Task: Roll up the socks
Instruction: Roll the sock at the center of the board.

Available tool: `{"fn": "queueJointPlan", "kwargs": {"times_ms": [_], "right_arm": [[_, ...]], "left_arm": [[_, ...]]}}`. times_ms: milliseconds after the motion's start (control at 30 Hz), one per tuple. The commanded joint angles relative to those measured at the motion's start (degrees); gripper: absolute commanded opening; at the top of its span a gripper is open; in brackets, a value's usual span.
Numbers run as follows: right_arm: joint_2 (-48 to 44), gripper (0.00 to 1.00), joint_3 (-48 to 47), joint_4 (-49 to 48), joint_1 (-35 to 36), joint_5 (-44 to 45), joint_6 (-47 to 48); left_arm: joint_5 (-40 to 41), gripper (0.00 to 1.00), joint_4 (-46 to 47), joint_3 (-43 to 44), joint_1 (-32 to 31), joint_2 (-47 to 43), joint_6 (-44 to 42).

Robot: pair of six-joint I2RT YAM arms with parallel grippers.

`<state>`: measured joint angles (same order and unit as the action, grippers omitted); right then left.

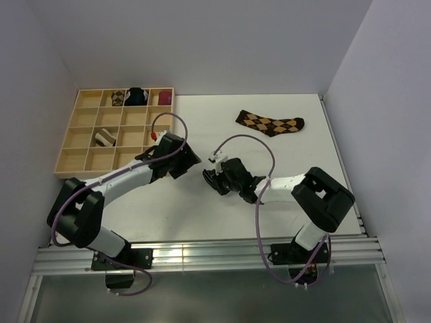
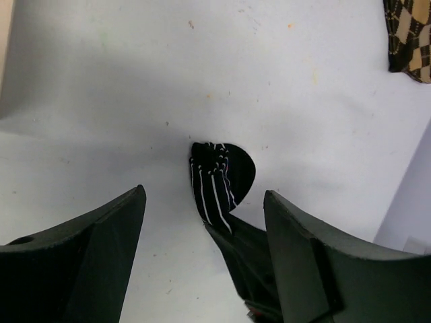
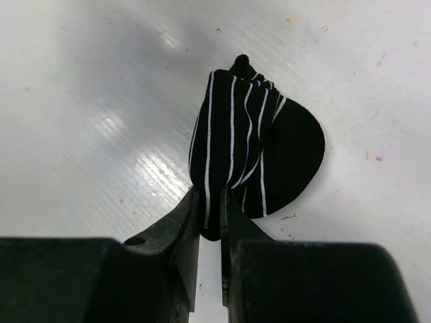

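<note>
Short sock between left gripper and right gripper; argyle sock behind, rightward — tray far left

From overhead I get bright, even light, with only soft shadows on the table. My right wrist feed shows streaky glare left of the black striped sock, which is sharp. The left wrist feed looks greyer and dimmer.
</note>
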<state>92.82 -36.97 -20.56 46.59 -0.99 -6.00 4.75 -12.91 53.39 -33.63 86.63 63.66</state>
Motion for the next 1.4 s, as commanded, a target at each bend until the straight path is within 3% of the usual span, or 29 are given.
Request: {"fn": "queueJointPlan", "kwargs": {"times_ms": [0, 233, 400, 767, 1200, 1367], "right_arm": [[-1.24, 0.00, -0.47, 0.16, -4.74, -17.75, -5.06], [5.60, 0.00, -5.21, 1.05, -13.62, -38.87, -13.94], [12.64, 0.00, -8.46, 1.92, -16.00, -46.10, -18.60], [21.43, 0.00, -8.56, -3.35, -20.65, -52.00, -28.01], [26.27, 0.00, -10.93, 0.60, -22.33, -52.09, -28.98], [25.66, 0.00, -10.84, 1.31, -22.51, -51.30, -28.54]], "left_arm": [[-1.94, 0.76, 7.79, -4.86, -0.30, -3.83, 4.27], [-1.24, 0.74, 12.38, -9.44, -3.55, -5.16, 5.60], [-1.93, 0.73, 15.54, -9.44, -5.31, -2.26, 6.13], [-0.89, 0.70, 14.84, -10.32, -5.75, 2.05, 8.94], [0.43, 0.66, 13.09, -8.39, -5.66, 5.65, 9.73], [1.49, 0.59, 11.60, -8.39, -5.57, 6.36, 10.35]]}}
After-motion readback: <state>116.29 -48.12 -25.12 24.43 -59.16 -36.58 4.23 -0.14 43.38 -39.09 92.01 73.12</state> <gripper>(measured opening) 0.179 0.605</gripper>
